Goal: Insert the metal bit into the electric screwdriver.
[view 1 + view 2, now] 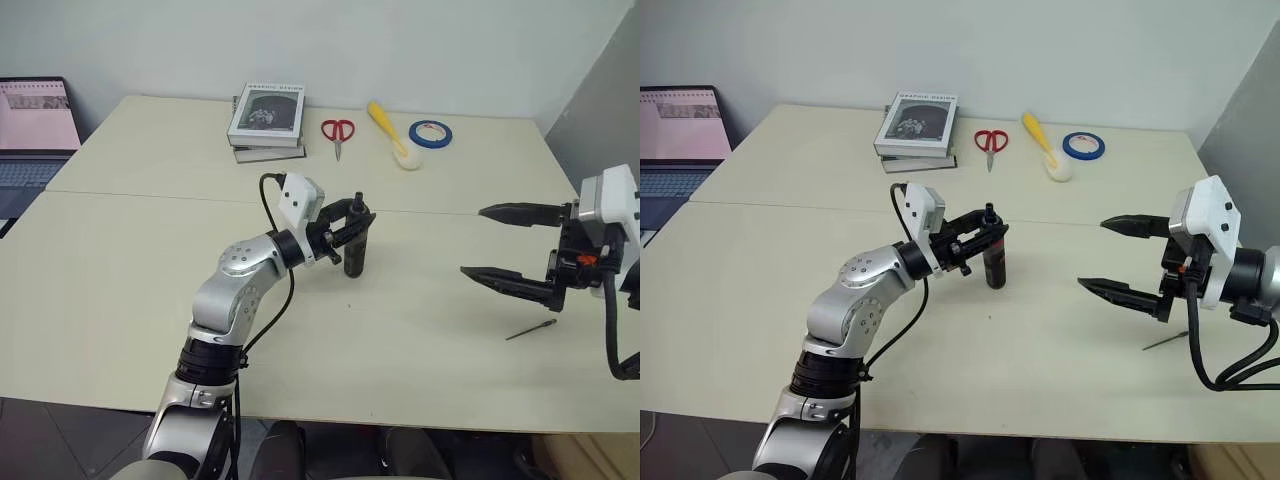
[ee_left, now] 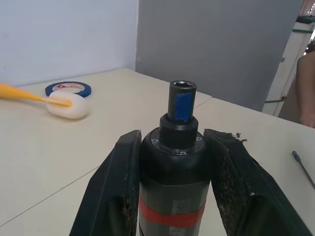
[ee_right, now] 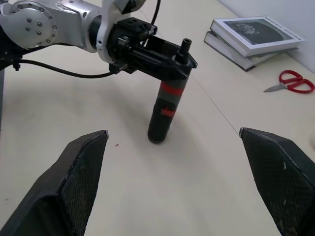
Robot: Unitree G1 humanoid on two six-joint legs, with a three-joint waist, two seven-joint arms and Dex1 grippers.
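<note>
The electric screwdriver [image 1: 356,255], black with a red band, is held nearly upright above the middle of the table with its open socket end [image 2: 182,87] pointing up. My left gripper [image 1: 358,218] is shut on its upper part, one finger on each side. The metal bit [image 1: 530,330], a thin dark rod, lies flat on the table at the right, also seen in the left wrist view [image 2: 302,168]. My right gripper [image 1: 473,241] hovers well above and beside the bit, open wide with nothing between its fingers, pointing toward the screwdriver [image 3: 165,110].
Along the table's far edge lie a stack of books [image 1: 266,120], red-handled scissors [image 1: 337,131], a yellow-handled brush [image 1: 390,130] and a blue tape roll [image 1: 430,132]. A laptop [image 1: 35,140] sits off the far left. A seam [image 1: 150,195] crosses the table.
</note>
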